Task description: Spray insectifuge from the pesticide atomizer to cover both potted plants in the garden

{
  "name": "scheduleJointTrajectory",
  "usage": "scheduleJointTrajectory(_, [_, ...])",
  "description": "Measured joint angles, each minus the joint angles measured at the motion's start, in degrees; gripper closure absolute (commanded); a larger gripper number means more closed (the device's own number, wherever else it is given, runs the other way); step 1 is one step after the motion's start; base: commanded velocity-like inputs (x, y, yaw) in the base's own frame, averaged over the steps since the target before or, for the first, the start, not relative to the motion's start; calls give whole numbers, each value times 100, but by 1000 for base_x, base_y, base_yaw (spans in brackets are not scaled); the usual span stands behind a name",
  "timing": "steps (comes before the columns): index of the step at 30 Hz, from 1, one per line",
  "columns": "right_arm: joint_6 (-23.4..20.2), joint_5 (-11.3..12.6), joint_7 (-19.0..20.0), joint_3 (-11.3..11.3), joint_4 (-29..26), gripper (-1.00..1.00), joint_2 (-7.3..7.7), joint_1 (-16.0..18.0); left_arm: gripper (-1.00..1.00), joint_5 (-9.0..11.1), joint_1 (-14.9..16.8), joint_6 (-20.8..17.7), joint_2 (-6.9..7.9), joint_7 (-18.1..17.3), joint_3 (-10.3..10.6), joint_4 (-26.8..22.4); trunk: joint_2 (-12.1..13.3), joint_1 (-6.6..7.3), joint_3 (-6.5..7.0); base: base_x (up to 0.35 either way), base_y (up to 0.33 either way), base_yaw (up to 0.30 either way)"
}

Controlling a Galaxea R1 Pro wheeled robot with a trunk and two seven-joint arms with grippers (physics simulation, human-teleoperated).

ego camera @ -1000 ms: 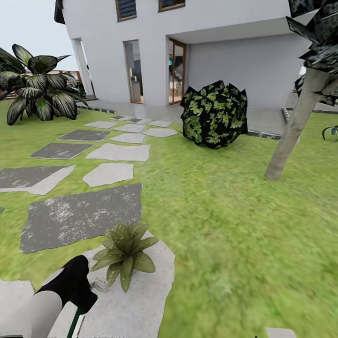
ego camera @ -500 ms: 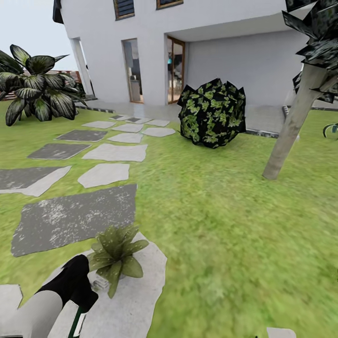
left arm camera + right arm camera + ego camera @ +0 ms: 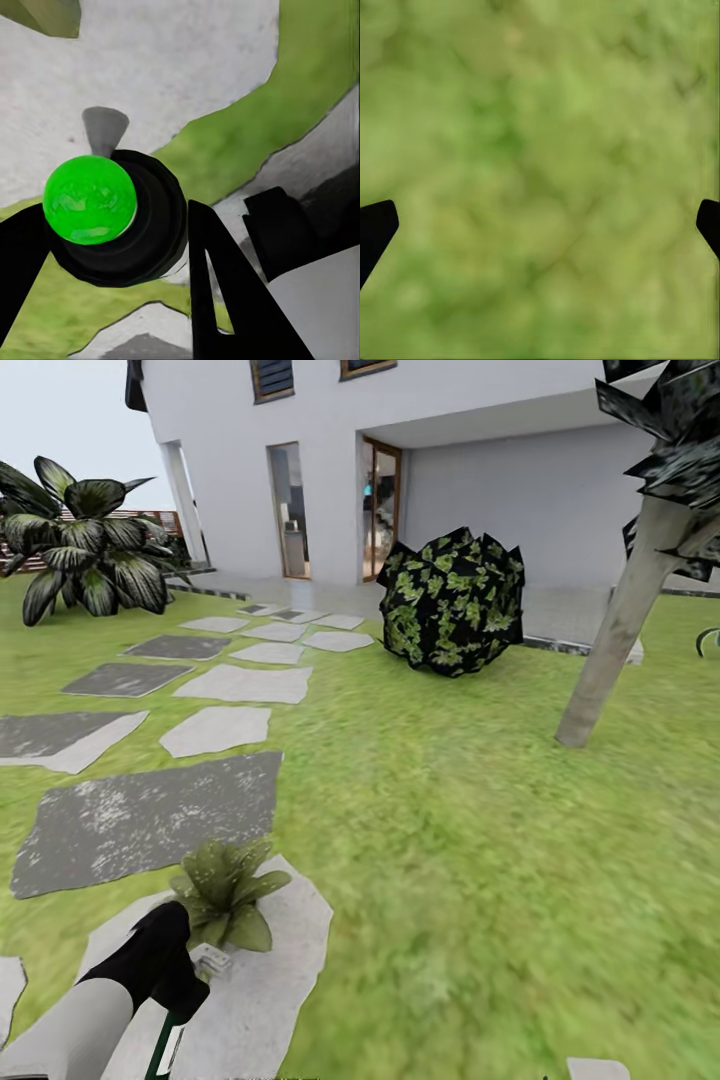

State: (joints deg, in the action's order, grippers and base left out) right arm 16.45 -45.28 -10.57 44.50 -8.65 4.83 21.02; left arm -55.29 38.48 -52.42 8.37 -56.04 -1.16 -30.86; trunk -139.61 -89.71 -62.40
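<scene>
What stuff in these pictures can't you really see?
- Second potted plant: I cannot find it; one potted plant stands on the pale paver in the head view.
- Sprayer body: in the left wrist view its green cap and black collar cover what lies below, between the left pincer fingers.
- Right pincer: the picture's edges cut off all but the two fingertips, over blurred grass.

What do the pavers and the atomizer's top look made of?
Pavers: likely stone, matte grey, speckled surface with irregular edges. Atomizer in the left gripper: apparently plastic, with a glossy bright green cap showing highlights above a smooth matte black collar. It is a render, so these materials are only guesses.
</scene>
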Motion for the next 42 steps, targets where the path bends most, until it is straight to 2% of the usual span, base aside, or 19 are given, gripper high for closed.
scheduleJointTrajectory(6, [0,1,0,-1,0,-100,0,2,100,21,0,-4,8,0,-7,0,0,0,0,0,-271,274])
scheduleJointTrajectory(11, [0,1,2,2,0,-100,0,0,100,213,2,-5,9,0,-3,0,0,0,0,0,-271,277])
scheduleJointTrajectory(18, [1,0,5,5,0,-100,0,0,100,235,1,-3,8,-1,-3,1,0,3,0,132,-211,147])
scheduleJointTrajectory(29, [1,1,5,3,1,-100,0,-1,100,234,0,-4,6,-2,2,0,0,3,0,293,-17,26])
scheduleJointTrajectory(42, [1,-6,4,3,1,-100,-4,0,100,236,3,-8,0,-8,-3,-7,0,0,0,16,0,237])
